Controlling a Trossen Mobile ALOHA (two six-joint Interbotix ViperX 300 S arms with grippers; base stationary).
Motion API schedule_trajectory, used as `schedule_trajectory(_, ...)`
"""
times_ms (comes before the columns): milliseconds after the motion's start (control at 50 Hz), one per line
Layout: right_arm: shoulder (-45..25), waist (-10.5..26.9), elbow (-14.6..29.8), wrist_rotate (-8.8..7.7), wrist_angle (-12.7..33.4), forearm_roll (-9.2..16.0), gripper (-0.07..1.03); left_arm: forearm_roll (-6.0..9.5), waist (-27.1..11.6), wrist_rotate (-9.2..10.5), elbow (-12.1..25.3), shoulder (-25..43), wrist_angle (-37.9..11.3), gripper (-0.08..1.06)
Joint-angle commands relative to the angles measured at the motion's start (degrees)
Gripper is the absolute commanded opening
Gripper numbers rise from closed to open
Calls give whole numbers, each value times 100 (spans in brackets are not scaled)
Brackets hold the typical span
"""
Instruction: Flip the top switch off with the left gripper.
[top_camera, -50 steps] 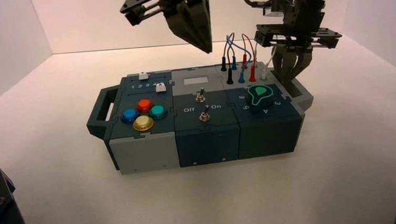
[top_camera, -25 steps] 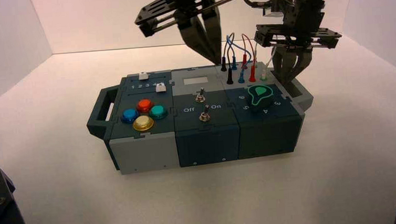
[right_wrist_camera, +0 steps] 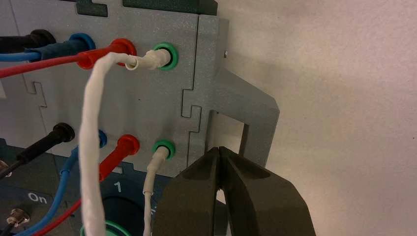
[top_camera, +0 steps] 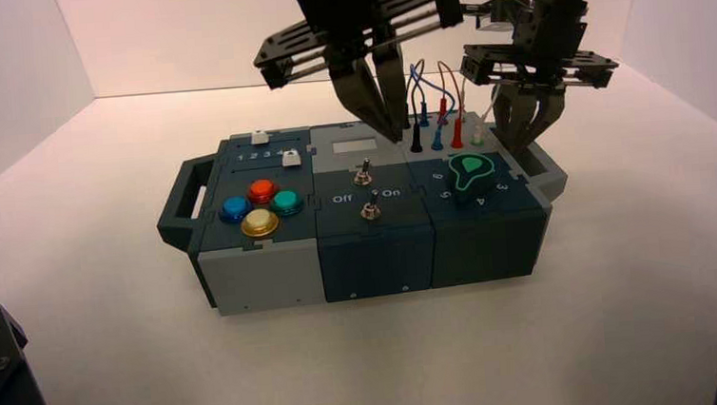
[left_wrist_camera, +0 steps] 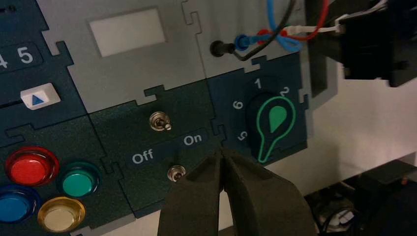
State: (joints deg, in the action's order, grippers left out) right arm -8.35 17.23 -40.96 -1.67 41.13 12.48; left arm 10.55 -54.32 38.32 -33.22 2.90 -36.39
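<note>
The top switch (left_wrist_camera: 160, 121) is a small silver toggle on the dark middle panel, near the pale label plate (left_wrist_camera: 127, 30). Its lever leans toward the "On" side. It also shows in the high view (top_camera: 363, 174). The second toggle (left_wrist_camera: 176, 172) stands past the "Off"/"On" lettering. My left gripper (top_camera: 395, 135) is shut and empty. It hangs above the box's back, right of the label plate and apart from the top switch. In the left wrist view its tips (left_wrist_camera: 222, 152) sit by the "On" lettering. My right gripper (top_camera: 520, 145) is shut at the box's right end.
The green knob (left_wrist_camera: 270, 120) is on the right panel, with plugged wires (top_camera: 434, 111) behind it, close to the right gripper. Coloured buttons (top_camera: 260, 206) and white sliders (top_camera: 260, 138) are on the left panel. The right gripper's tips (right_wrist_camera: 219, 150) are beside the grey handle (right_wrist_camera: 255, 115).
My left gripper has moved right and down, from high behind the box to just above its back edge. The right arm and both toggles have not moved.
</note>
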Motion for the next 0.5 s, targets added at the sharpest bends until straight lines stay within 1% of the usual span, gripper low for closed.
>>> schedule_trajectory(20,-220,79,-62,-53,9,-18,-3,-9,-18,18,62,-26,18,-3)
schedule_trajectory(320,-237,88,-53,-53,26,-18,-3,-44,-18,9,97,141,26,-3)
schedule_trajectory(500,-237,88,-53,-53,35,-18,-3,-79,-18,-9,176,378,18,-3)
